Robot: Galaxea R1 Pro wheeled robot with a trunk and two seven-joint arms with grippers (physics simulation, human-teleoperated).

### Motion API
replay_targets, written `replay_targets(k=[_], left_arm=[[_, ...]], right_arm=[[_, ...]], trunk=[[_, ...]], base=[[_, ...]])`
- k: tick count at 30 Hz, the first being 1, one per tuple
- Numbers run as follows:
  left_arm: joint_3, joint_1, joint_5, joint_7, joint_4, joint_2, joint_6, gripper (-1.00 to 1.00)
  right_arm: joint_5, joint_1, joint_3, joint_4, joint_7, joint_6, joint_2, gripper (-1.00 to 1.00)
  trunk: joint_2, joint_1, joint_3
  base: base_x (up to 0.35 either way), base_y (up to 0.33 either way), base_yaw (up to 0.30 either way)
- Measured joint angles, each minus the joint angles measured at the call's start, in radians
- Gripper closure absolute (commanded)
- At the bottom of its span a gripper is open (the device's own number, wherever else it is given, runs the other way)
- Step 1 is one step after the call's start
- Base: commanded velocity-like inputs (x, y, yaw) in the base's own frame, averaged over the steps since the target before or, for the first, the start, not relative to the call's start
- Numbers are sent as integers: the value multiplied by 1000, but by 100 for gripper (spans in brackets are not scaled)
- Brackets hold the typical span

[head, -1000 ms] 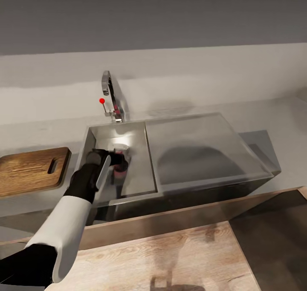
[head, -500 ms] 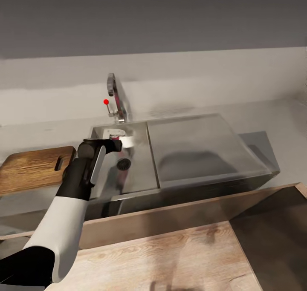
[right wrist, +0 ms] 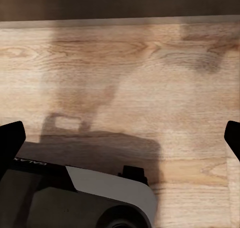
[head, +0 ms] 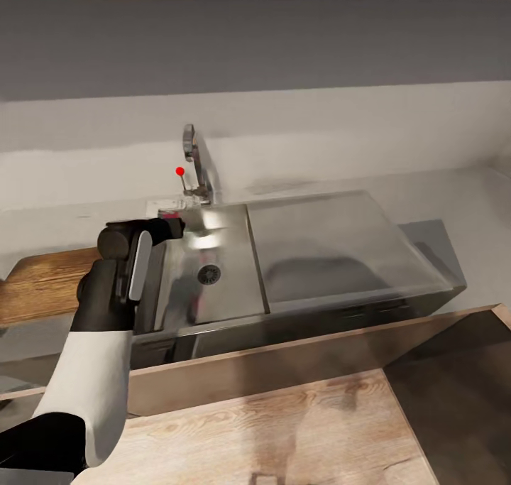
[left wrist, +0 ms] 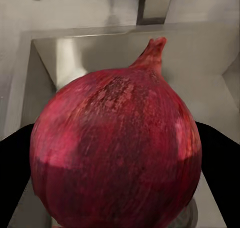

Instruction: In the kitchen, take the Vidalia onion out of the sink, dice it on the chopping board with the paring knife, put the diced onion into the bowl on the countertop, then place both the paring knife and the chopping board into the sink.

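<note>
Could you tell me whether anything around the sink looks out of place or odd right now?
Nothing stands out. The left pincer holds the red onion above the sink, and the chopping board lies flat beside it.

One deep-red, round onion (left wrist: 117,153) with a tapering stalk tip sits between the two black fingers (left wrist: 15,168) of the left gripper (head: 172,224). One stainless-steel sink (head: 284,300) is set into the grey surface (head: 64,219), made up of one basin with a single round drain (head: 209,274) and one flat draining panel (head: 333,243) alongside. One curved chrome tap (head: 191,160) stands at the sink's rear edge, carrying one red-knobbed lever (head: 181,172). One brown wooden chopping board (head: 42,282) lies on the surface by the sink's left edge. One robot arm (head: 99,357), sleeved in white and black, reaches in.
</note>
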Motion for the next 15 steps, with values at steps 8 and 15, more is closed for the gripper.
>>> replay_targets(k=[8,15], left_arm=[[4,0,1,0,-6,4,0,100],[4,0,1,0,-27,5,1,100]], right_arm=[[0,0,0,0,0,0,0,-100],[0,0,0,0,0,0,0,-100]], trunk=[[0,0,0],[0,0,0]], base=[[0,73,0],[-41,274,0]])
